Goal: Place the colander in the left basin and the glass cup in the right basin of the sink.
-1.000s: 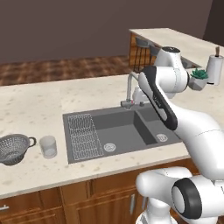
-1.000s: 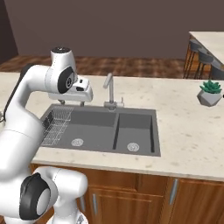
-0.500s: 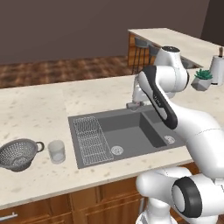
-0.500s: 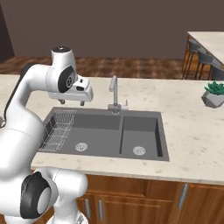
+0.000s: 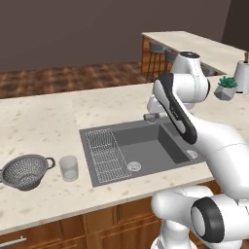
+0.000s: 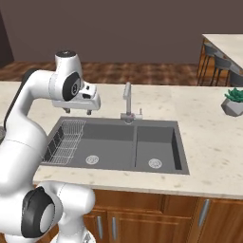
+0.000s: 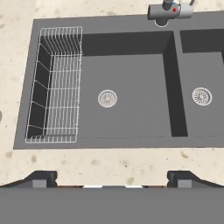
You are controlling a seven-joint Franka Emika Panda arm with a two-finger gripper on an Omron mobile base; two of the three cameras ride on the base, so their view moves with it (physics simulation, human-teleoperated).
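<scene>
The colander (image 5: 26, 171), a round grey mesh bowl with loop handles, sits on the counter far left of the sink (image 5: 92, 141). The clear glass cup (image 5: 69, 168) stands upright just to its right, between it and the sink. My gripper (image 6: 77, 112) hangs open and empty, well above the left basin (image 6: 111, 142) on its rack side. In the hand view the fingertips (image 7: 41, 178) stand wide apart over the front counter strip. That view looks down on the left basin (image 7: 135, 100) and the narrower right basin (image 7: 199, 61). Both basins are dark grey, each with a steel drain.
A wire dish rack (image 7: 57, 83) fills the left end of the left basin. The curved steel faucet (image 6: 127, 102) rises behind the divider. A potted plant (image 6: 233, 102) stands on the counter far right. My arm hides part of the right basin in the left base view.
The base has driven, so the whole scene has shifted in both base views; the colander and cup now sit further into the left base view. The gripper stays open.
</scene>
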